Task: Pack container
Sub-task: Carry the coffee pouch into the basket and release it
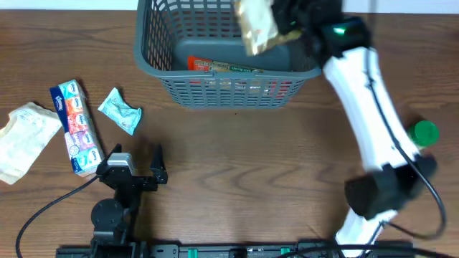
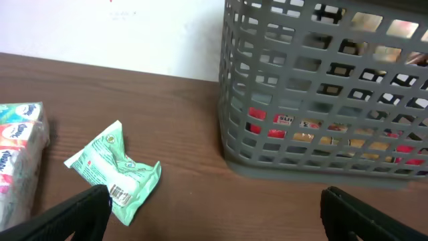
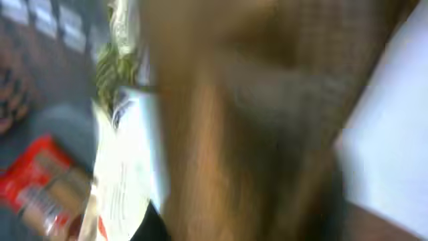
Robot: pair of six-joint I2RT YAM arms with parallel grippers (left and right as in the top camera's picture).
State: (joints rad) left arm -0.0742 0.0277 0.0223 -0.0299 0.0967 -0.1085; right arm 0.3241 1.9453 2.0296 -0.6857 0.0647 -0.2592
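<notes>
Basket [image 1: 229,89]: stood at the far middle of the table [image 1: 272,158], a red pack [image 1: 204,64] on its floor.
Right gripper [image 1: 285,21]: over the basket, fingers clamped on a tan packet [image 1: 256,25].
Left gripper [image 1: 136,153]: near the front edge, fingers wide apart, holding nothing.
Left side: a tissue pack [image 1: 75,125] and a green sachet [image 1: 120,110] lay on the table.

tissue pack [image 1: 75,127] between a crumpled pale bag [image 1: 25,140] and a green sachet [image 1: 120,110]; round green object [image 1: 424,132] far right

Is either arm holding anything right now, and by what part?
The right tool holds a tan packet by one edge, above the container. The left tool holds nothing.
</notes>
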